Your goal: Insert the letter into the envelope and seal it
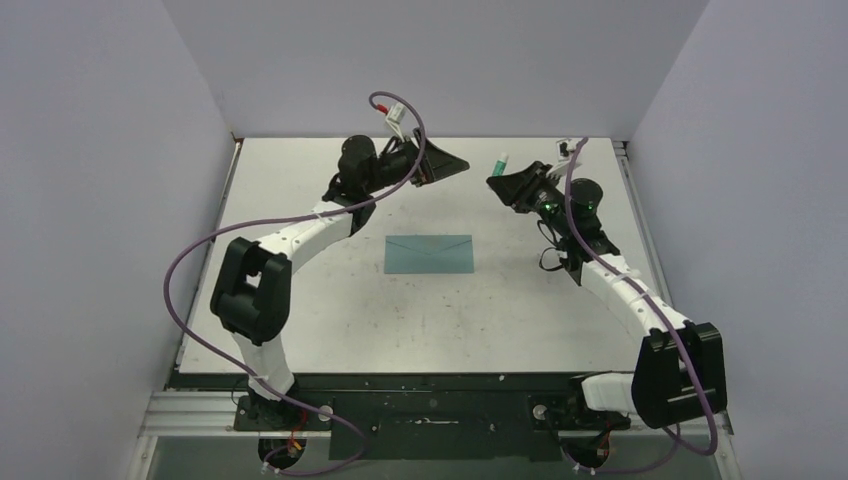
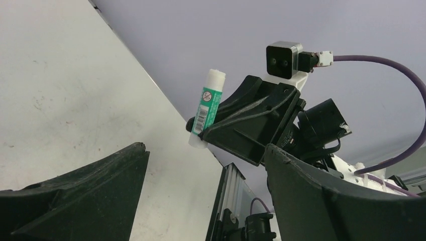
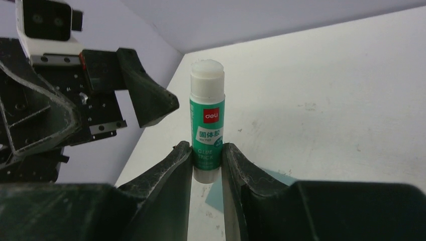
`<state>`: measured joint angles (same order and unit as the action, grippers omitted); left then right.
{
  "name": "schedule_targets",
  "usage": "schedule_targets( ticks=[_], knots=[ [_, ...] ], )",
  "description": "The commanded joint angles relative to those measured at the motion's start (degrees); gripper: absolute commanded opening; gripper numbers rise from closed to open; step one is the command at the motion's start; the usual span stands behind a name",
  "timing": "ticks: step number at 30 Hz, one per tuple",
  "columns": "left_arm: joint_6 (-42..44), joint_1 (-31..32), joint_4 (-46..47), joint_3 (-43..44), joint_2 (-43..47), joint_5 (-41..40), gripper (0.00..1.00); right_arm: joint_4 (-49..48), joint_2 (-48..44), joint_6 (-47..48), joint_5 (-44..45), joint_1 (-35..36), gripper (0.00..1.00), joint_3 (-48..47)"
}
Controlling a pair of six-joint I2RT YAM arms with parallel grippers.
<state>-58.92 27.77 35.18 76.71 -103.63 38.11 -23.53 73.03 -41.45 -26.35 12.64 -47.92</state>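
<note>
1. right hand [image 3: 207, 150] first: its two black fingers are pressed together on the glue stick [image 3: 207, 115], pinching the lower end of the tube and holding it upright, off the tabletop [image 1: 300, 330].
2. the glue stick is a smooth round plastic cylinder with a green printed label around the middle and a white top poking well above the fingers.
3. over to the left hand [image 1: 440, 162]: fingers spread wide apart, nothing between them, touching nothing, raised near the far edge of the tabletop.
4. from the left wrist view, the two hands face each other, with the glue stick between them but well short of the left fingers.
5. the fingers on both hands are matte black, wedge-shaped, with a rough, slightly scuffed surface.
6. the envelope [image 1: 429, 254] lies flat near the middle of the tabletop, on the near side of both hands and apart from them: a thin teal paper rectangle with a shallow v-shaped line across its face.
7. the tabletop is pale, hard and matte, speckled with small dark marks.
</note>
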Motion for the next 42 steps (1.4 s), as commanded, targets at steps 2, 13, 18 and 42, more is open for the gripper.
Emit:
schedule_targets(
  ticks=[2,13,18,42],
  knots=[
    [4.68,1.18,-3.95,6.52,-1.82,0.78,0.83,-5.31,3.89,-1.29,-10.93,-0.23,0.05,-3.55],
    [12.17,2.93,-12.48,11.08,-4.47,2.78,0.58,3.06,9.77,6.86,-20.76,0.86,0.05,-10.99],
    [13.33,3.19,-16.23,12.21,-4.96,1.53,0.45,4.77,11.18,8.63,-22.59,2.47,0.05,-12.08],
    [4.86,2.33,-10.63,12.28,-2.32,1.52,0.00,-12.18,6.72,-6.87,-19.93,-1.94,0.70,-2.11]
  ],
)
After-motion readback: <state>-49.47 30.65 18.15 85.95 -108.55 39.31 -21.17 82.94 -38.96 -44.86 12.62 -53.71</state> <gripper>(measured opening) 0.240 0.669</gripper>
